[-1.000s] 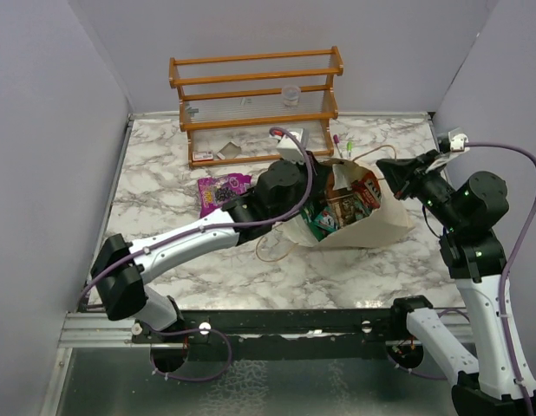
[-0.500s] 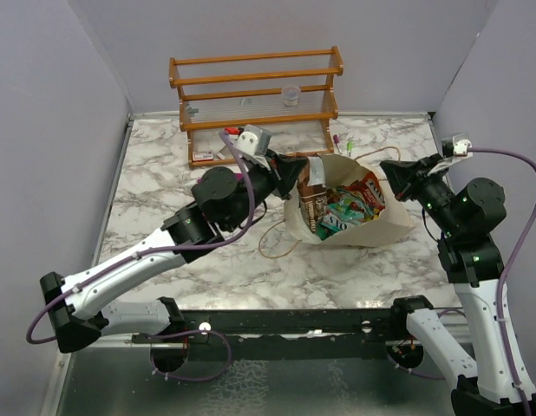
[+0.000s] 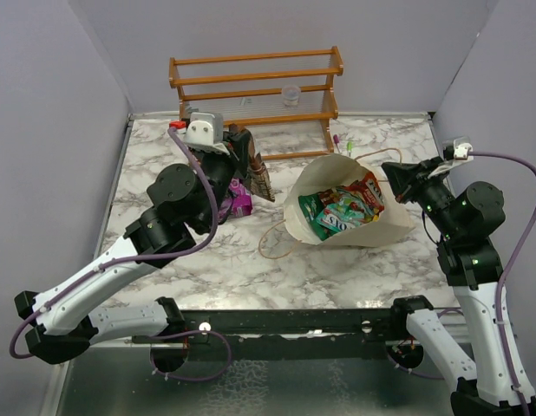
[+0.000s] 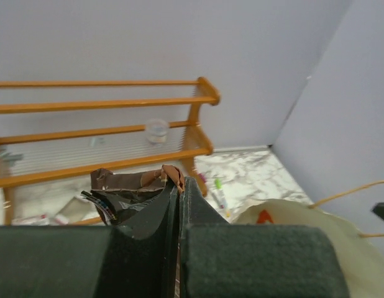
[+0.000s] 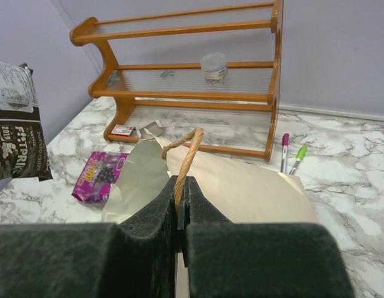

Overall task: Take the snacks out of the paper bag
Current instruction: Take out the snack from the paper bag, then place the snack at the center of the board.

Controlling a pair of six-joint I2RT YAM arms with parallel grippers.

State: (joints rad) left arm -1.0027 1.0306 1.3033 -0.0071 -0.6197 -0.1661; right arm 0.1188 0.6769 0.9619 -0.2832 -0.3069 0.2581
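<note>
The left end effector (image 3: 249, 165), shut on a dark brown packet (image 3: 259, 180), hangs left of the paper bag (image 3: 385, 227) just above the purple packet (image 3: 240, 202) on the worktop (image 3: 207, 260), while the right end effector (image 3: 396, 178) pinches the bag's handle (image 5: 187, 149), other snacks (image 3: 342, 212) lying inside.

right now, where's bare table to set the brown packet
Bare: marble between the paper bag and the near edge, and the far right corner past the pens. Crowded: around the purple packet and under the rack.

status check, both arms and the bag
Left gripper shut on brown packet, clear of paper bag. Right gripper shut on handle. More snacks inside. Nothing blocking.
</note>
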